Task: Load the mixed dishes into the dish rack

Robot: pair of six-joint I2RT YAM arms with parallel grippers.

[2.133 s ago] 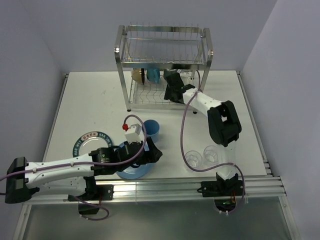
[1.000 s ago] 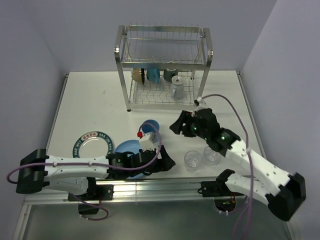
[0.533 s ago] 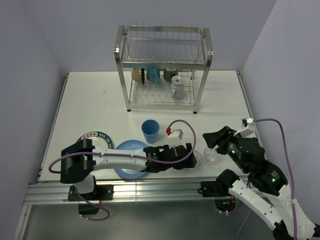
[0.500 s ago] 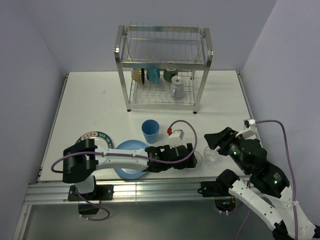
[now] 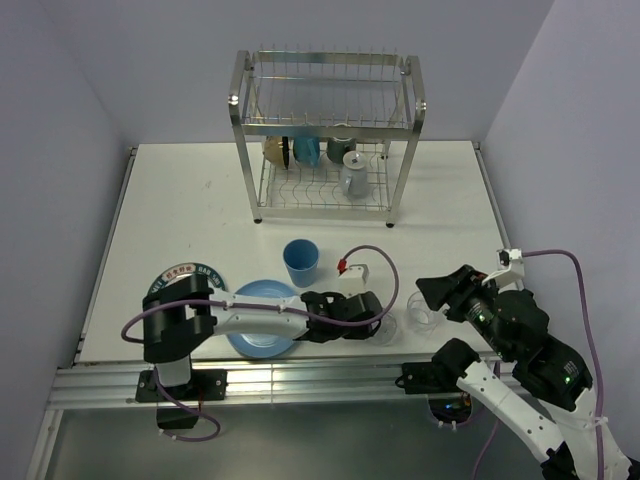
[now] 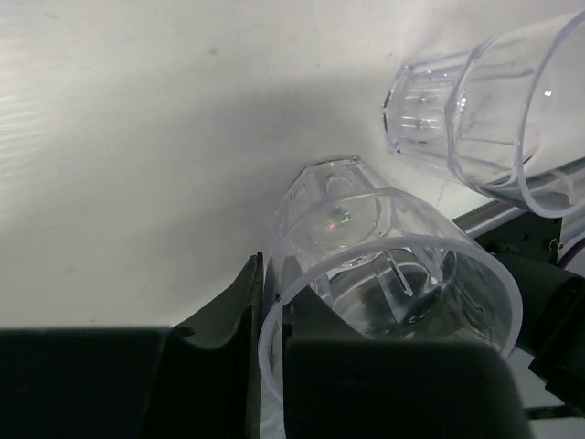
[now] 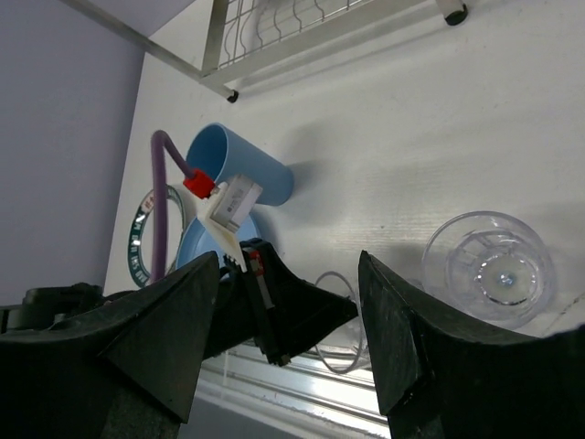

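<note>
My left fingers (image 6: pixel 219 320) pinch the glass (image 6: pixel 384 265) by its thin wall, low on the table (image 6: pixel 110 137) at the front edge. Such a rim pinch could slip, or swing it into the other glass (image 6: pixel 484 110) just beside. My left arm lies stretched across the front. My right fingers (image 7: pixel 155 347) hover spread and empty.

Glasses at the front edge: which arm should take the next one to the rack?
Left. The left gripper has its jaws astride the rim of one glass. The right gripper hangs open, touching neither.

Left claw (image 5: pixel 378 328) pinched nearly closed, arm stretched low rightward; right claw (image 5: pixel 432 292) spread wide.
</note>
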